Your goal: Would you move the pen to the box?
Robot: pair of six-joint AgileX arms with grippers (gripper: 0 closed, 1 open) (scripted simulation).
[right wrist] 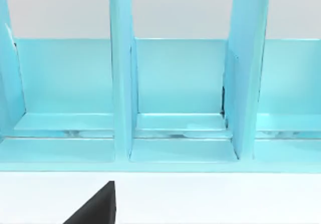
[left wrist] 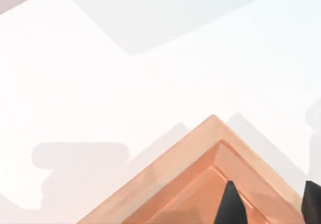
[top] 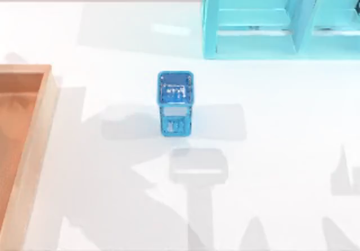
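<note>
Our left gripper [left wrist: 271, 204] hangs over a corner of the box [top: 34, 149] at the table's left, fingers spread apart, holding nothing. The blue pen holder [top: 176, 102] stands mid-table; can't really make out the pen. Right gripper faces the cyan shelf unit [right wrist: 175, 98], can't tell its state.

We see a small translucent blue holder [top: 176, 103] standing upright near the middle of the white table [top: 270, 121], well apart from everything else. At the far right edge stands a big cyan shelf unit [top: 281, 17], its open compartments split by upright dividers [right wrist: 122, 78].
</note>
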